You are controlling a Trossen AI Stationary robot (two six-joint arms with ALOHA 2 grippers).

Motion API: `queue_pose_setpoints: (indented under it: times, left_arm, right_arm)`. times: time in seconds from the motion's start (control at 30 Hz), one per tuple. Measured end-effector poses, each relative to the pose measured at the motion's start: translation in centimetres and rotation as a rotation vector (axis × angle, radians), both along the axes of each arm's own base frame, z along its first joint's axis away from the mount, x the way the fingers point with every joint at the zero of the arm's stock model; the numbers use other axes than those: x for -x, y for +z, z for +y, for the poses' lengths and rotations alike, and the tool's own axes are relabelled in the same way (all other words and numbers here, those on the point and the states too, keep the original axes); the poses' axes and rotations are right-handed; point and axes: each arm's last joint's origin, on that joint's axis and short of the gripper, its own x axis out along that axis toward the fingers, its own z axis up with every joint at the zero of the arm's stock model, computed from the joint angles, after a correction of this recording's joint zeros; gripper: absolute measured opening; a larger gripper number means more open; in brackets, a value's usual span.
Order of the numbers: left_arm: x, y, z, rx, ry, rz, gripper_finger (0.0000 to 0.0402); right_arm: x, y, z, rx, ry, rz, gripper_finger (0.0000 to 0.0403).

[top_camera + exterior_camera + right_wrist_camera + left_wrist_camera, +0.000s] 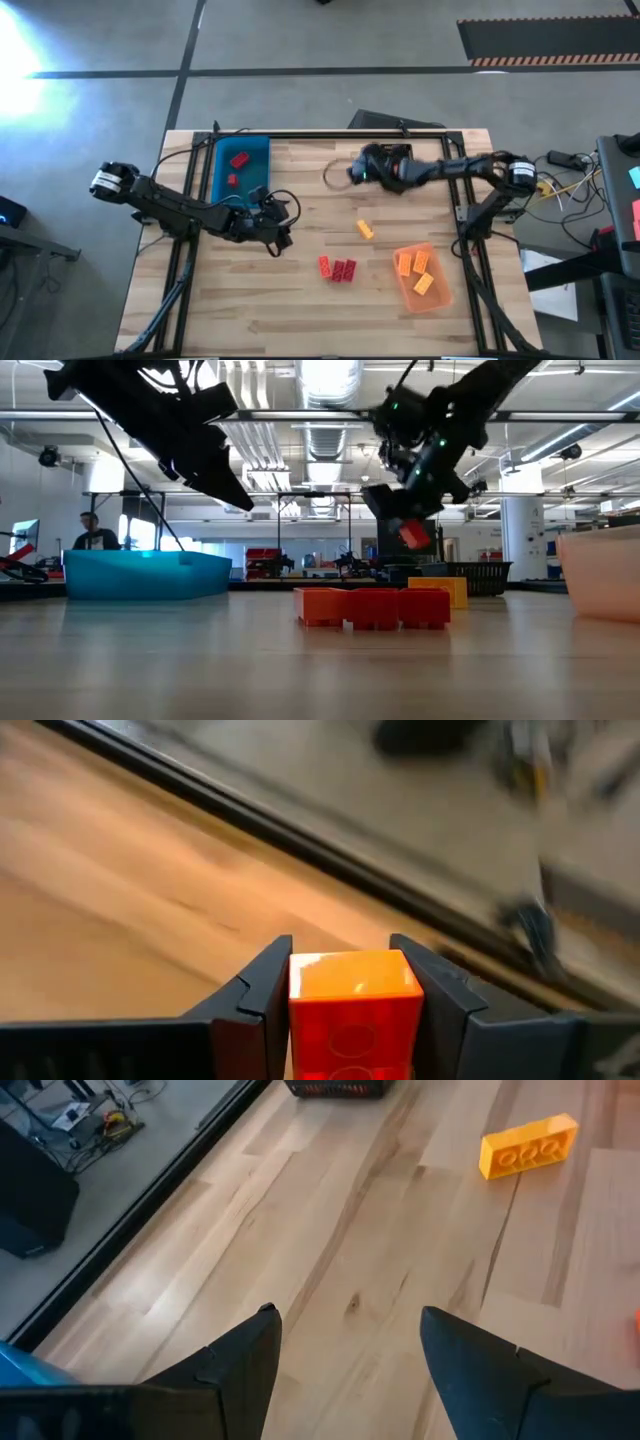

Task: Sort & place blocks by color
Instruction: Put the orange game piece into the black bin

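My right gripper (356,172) hangs over the far middle of the table, shut on a red block (350,1005) that also shows in the low view (413,535). My left gripper (345,1320) stands open above bare wood at the table's left middle (280,240), with nothing between its fingers. A yellow block (365,229) lies flat on the table. A small cluster of red blocks (337,268) rests on the wood toward the near side. Two red blocks (238,160) lie in the blue tray (255,148). Orange blocks (415,265) lie in the translucent orange tray (440,297). My right gripper pinches the red block by two opposite sides (300,1010) between its two fingers. The fingers slant down from the table's right side. The block sits at the fingers' free ends (413,535), lifted well clear of the table.
A black basket (335,1088) stands at the table's far edge. A loop of cable (332,175) lies beside my right gripper. A black frame rail (330,136) runs along the table's far side. Bare wood lies between the blue tray and the yellow block.
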Motion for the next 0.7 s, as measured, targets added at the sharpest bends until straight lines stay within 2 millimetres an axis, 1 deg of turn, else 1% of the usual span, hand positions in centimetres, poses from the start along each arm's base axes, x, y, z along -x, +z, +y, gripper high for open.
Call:
queue_pose_setpoints:
  times: [0.07, 0.13, 0.23, 0.33, 0.43, 0.53, 0.6, 0.7]
  left_arm:
    - [0.0, 0.0, 0.0, 0.001, 0.0, -0.001, 0.0223]
    - [0.0, 0.0, 0.0, 0.002, 0.001, -0.005, 0.0223]
    - [0.0, 0.0, 0.0, 0.003, 0.001, -0.007, 0.0224]
    - [0.0, 0.0, 0.0, 0.004, 0.001, -0.008, 0.0224]
    - [0.0, 0.0, 0.0, 0.004, 0.001, -0.008, 0.0224]
    - [-0.1, 0.0, 0.0, 0.004, 0.001, -0.009, 0.0224]
    - [-0.1, 0.0, 0.0, 0.004, 0.001, -0.009, 0.0224]
    - [-0.1, 0.0, 0.0, 0.004, 0.0, -0.01, 0.0224]
  right_arm:
    - [1.1, 0.3, -2.2, -0.097, -0.097, 0.031, 0.0128]
    - [2.1, 0.7, -3.8, -0.165, -0.181, 0.072, 0.0128]
    - [3.7, 1.1, -5.7, -0.211, -0.284, 0.131, 0.0128]
    - [4.9, 1.1, -7.2, -0.261, -0.331, 0.147, 0.0128]
    - [5.4, 0.7, -8.2, -0.346, -0.325, 0.113, 0.0128]
    - [5.9, 0.4, -8.5, -0.386, -0.32, 0.125, 0.013]
    - [6.0, 0.4, -8.5, -0.385, -0.322, 0.124, 0.0155]
    - [5.9, 0.5, -8.5, -0.385, -0.318, 0.123, 0.0206]
